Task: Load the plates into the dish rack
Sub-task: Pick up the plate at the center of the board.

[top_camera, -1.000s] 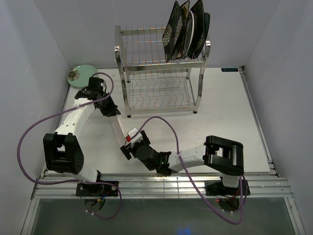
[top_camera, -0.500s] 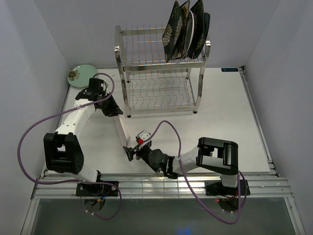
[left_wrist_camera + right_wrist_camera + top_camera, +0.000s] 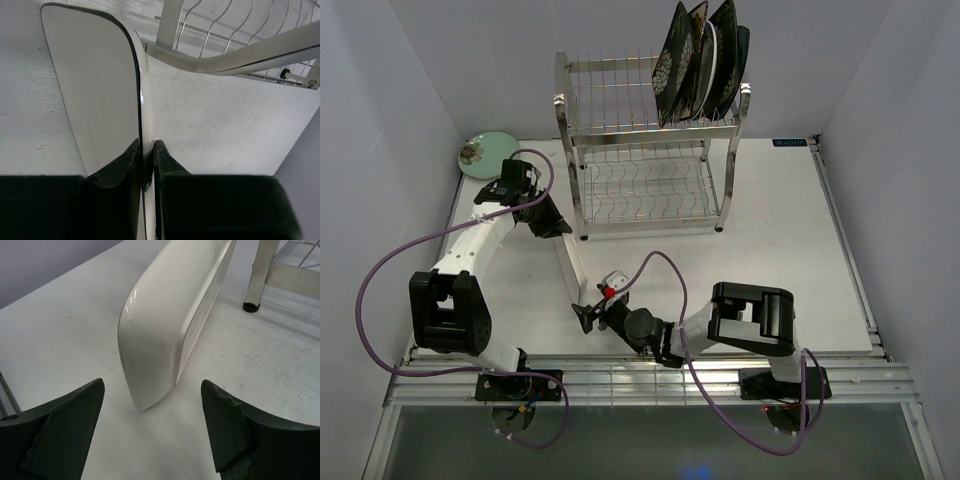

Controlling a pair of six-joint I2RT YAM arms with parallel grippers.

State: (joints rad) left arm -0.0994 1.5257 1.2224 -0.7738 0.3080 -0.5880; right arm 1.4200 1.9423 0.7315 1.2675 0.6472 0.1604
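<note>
A white rectangular plate [image 3: 570, 265] stands on its long edge on the table, in front of the dish rack [image 3: 650, 170]. My left gripper [image 3: 552, 225] is shut on the far end of that plate [image 3: 95, 85], its fingers [image 3: 127, 160] pinching the rim. My right gripper [image 3: 588, 312] hovers low at the plate's near end [image 3: 170, 315]. It is open, and its fingertips [image 3: 75, 410] stand wide on either side without touching. Several dark and white plates [image 3: 705, 60] stand in the rack's top tier. A pale green round plate [image 3: 485, 152] lies flat at the far left corner.
The rack's lower shelf [image 3: 235, 30] and a front post foot [image 3: 251, 306] are close behind the standing plate. Grey walls close in the table on the left, the right and behind. Purple cables loop over both arms.
My right gripper has drawn back a little from the plate's near end toward the table's front, and its elbow has swung left. The left arm and the plate have stayed put.
</note>
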